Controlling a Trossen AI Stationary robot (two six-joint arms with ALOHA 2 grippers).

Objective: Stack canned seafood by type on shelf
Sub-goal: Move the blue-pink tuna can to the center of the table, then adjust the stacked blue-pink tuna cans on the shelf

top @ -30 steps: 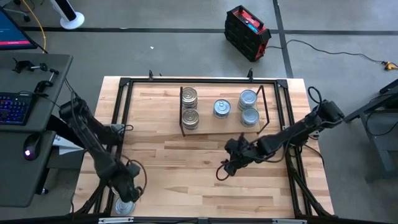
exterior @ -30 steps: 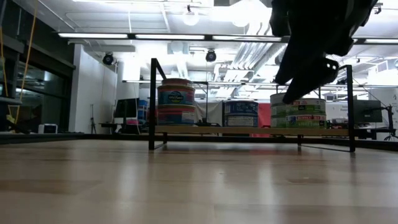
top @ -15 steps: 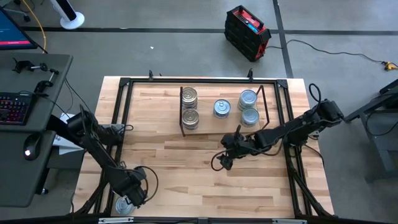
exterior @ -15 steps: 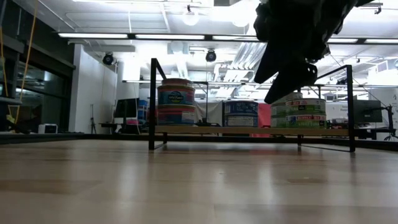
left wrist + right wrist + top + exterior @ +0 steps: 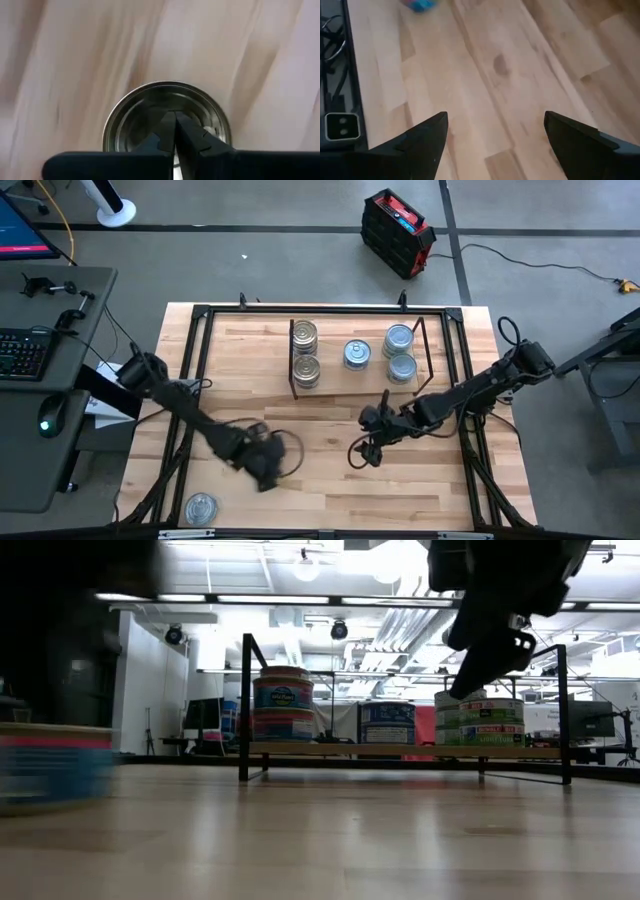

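Carrying a round silver tin [image 5: 167, 122] clamped in its closed jaws, the left pincer [image 5: 262, 467] sits near-left; the light-wood shelf [image 5: 350, 376] lies far-centre. Right pincer [image 5: 368, 452] hovers open, nearer.

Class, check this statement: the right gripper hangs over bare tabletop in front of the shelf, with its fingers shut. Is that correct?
Not quite. The right gripper does hang over bare tabletop in front of the shelf, but its fingers are open, wide apart with nothing between them, as the right wrist view shows.
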